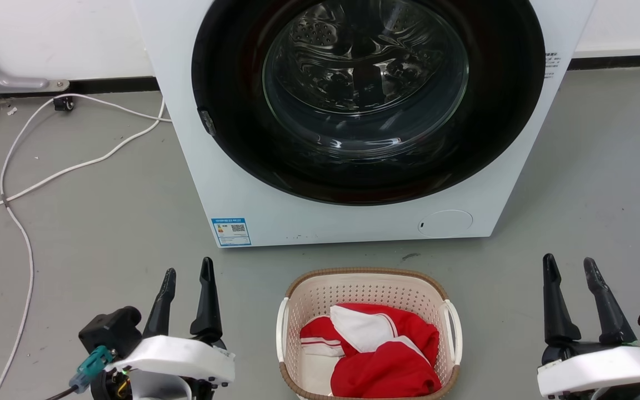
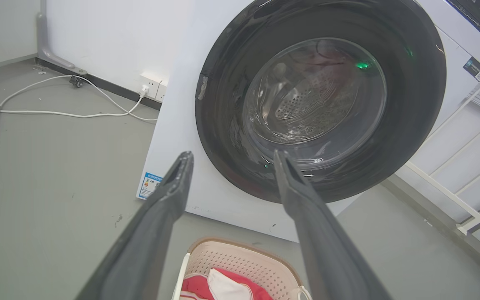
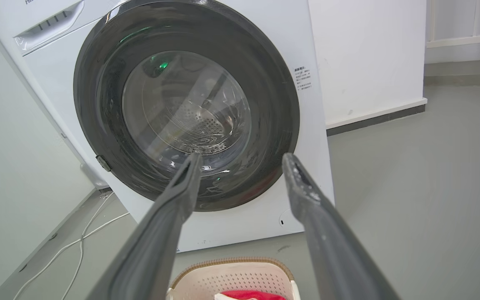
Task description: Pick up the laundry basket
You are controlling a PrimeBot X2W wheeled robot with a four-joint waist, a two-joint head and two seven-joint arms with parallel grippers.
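The left gripper [image 1: 188, 268] hangs empty, fingers parted, left of the laundry basket [image 1: 364, 274], which sits on the floor [image 1: 103, 222] before the washing machine [image 1: 186, 139] holding red-and-white clothes [image 1: 392, 355], while the right gripper [image 1: 569, 261], likewise parted and empty, flanks its other side, apparently for a two-handled lift.

Bright, even light; wide-angle wrist distortion.

washing machine [image 1: 320, 225]: white, round dark door shut | white cable [image 1: 31, 261]: loose on grey floor [image 1: 103, 233], machine's left
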